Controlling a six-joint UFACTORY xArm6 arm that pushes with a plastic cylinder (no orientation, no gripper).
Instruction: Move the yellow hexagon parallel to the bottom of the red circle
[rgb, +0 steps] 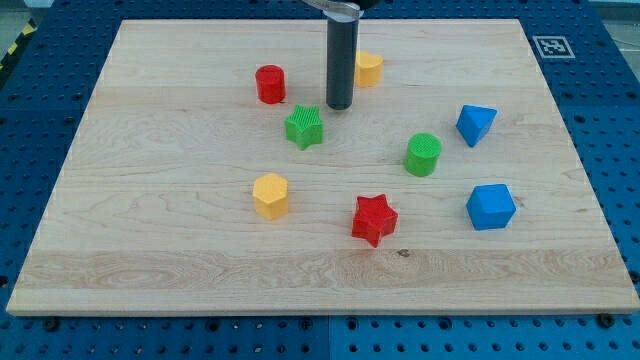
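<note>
The yellow hexagon lies left of the board's middle, toward the view's bottom. The red circle, a short cylinder, stands near the view's top, straight above the hexagon in the view. My tip rests on the board to the right of the red circle and just above and right of the green star. It is far from the yellow hexagon. The rod partly hides a second yellow block behind it; that block's shape is unclear.
A green cylinder, a red star, a blue cube-like block and a blue angular block lie on the right half. The wooden board sits on a blue perforated table.
</note>
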